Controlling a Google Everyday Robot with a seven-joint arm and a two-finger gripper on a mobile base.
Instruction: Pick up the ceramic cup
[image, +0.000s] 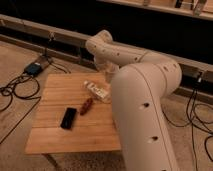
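Note:
No ceramic cup shows in the camera view; it is hidden or out of view. My white arm (142, 100) rises from the lower right, bends at an elbow (100, 44) above the table's far edge and comes down again at the table's back right corner. The gripper (107, 75) is at that corner, mostly hidden behind the arm's thick segment, just above a white wrapped packet (96, 90).
A wooden table (55, 135) carries a flat black object (68, 118), a small reddish-brown item (86, 105) and the white packet. Cables and a blue box (34, 68) lie on the floor at left. More cables lie at right. A dark wall runs behind.

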